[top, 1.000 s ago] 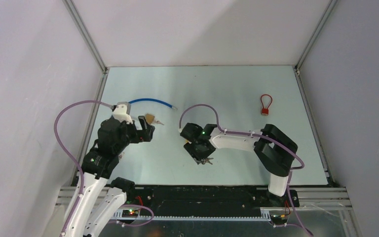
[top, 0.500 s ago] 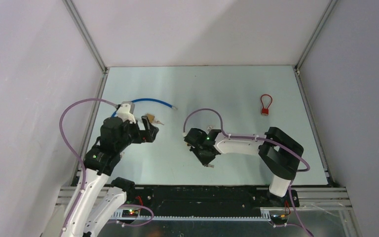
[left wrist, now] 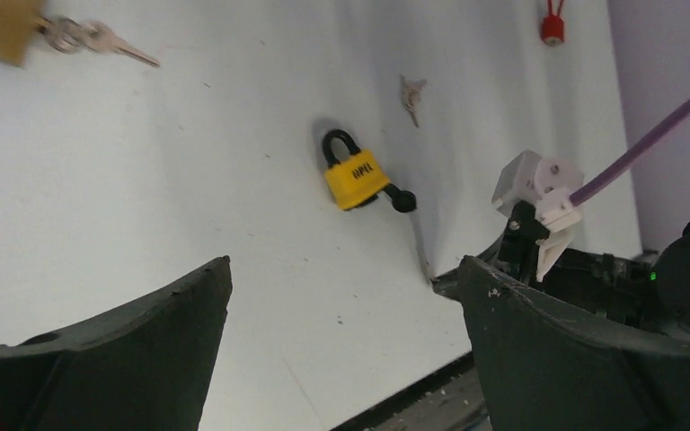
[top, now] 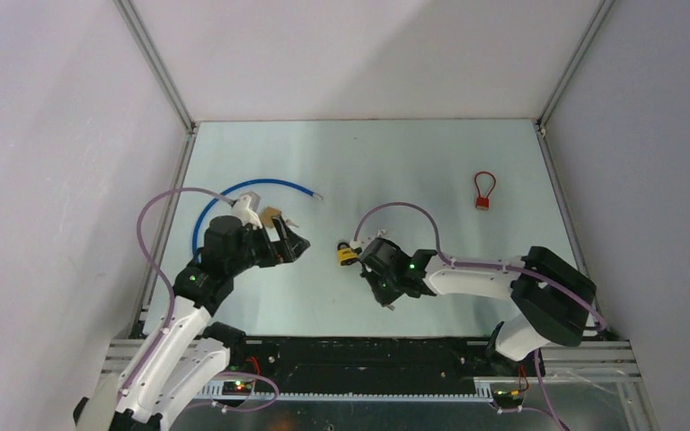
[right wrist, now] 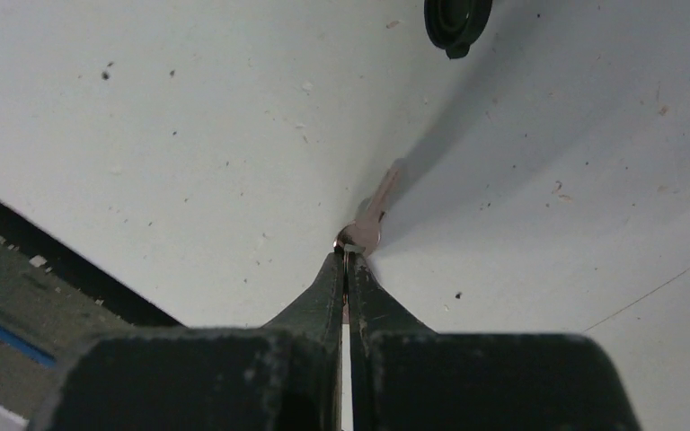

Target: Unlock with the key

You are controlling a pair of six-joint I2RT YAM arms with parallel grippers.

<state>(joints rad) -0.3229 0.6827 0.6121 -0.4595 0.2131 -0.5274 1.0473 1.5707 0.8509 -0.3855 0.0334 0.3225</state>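
Right gripper [right wrist: 346, 266] clenched on key [right wrist: 375, 211] head, blade sticking out past fingertips. Left gripper [left wrist: 341, 269] spread wide, grasping nothing. Yellow padlock [left wrist: 356, 178] flat on table [left wrist: 189, 162].

Padlock [left wrist: 354, 177] yellow; key [right wrist: 373, 215] silver; cable [top: 274, 185] blue; small lock [top: 483, 191] red.

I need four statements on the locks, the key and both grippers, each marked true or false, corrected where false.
1. The right gripper has its jaws shut on a key. True.
2. The left gripper holds the yellow padlock. False: its jaws stand open and empty; the padlock lies on the table.
3. The held key sits in the yellow padlock. False: it is clear of it.
4. The red lock lies far from both grippers. True.
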